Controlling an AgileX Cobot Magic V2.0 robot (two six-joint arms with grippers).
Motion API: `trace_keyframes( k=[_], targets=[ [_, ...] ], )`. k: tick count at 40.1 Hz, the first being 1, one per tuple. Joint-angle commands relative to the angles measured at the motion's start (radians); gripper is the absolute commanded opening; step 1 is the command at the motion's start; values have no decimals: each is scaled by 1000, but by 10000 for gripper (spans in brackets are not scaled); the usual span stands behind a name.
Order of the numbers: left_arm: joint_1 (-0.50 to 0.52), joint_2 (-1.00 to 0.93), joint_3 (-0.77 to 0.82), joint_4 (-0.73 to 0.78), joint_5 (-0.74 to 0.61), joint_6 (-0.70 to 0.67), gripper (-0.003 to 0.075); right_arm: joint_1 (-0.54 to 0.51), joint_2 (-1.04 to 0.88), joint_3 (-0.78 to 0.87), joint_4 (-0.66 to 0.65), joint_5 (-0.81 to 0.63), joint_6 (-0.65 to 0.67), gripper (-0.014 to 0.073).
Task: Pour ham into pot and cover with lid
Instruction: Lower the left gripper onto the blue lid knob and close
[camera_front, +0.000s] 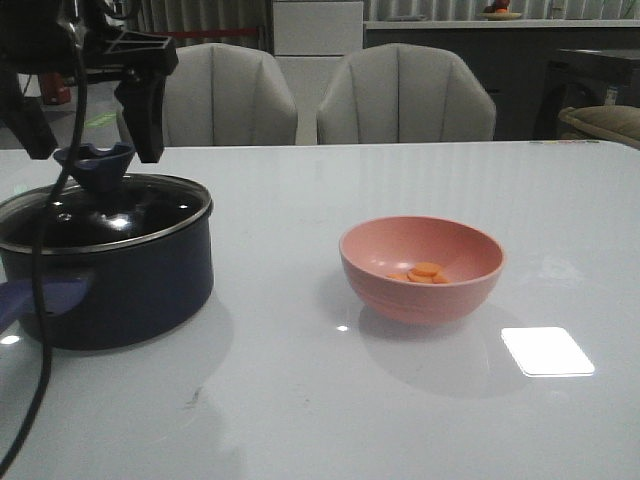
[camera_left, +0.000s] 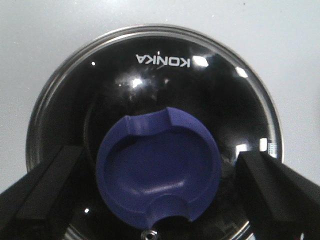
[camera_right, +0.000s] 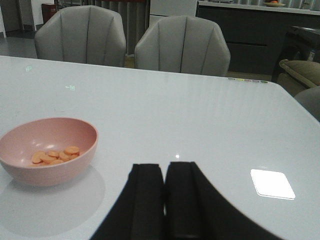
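On my glossy white desk (camera_front: 300, 420), nearest sits the smooth pink bowl (camera_front: 422, 268), light I'd guess, holding thin orange ham (camera_front: 426, 272) slices. Left, the heavy-looking navy pot (camera_front: 110, 280) wears its breakable glass lid (camera_left: 150, 100); my left claw (camera_left: 159, 192) gapes empty around the flared knob (camera_left: 159, 172), the best hold. My right claw (camera_right: 165, 200) is closed, empty.

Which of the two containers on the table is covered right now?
The dark pot at the left; its glass lid sits on it. The pink bowl is open, holding ham slices.
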Motion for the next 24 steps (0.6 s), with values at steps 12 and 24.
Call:
trace_keyframes(
  k=[12,24],
  targets=[
    [-5,-31,-33,-3,-31,-12,560,-5,-21,-6,-10,-89,-3,150],
    [-5,-4,-33,-10,-28,-12,414,-5,-21,-6,-10,-89,-3,150]
  ],
)
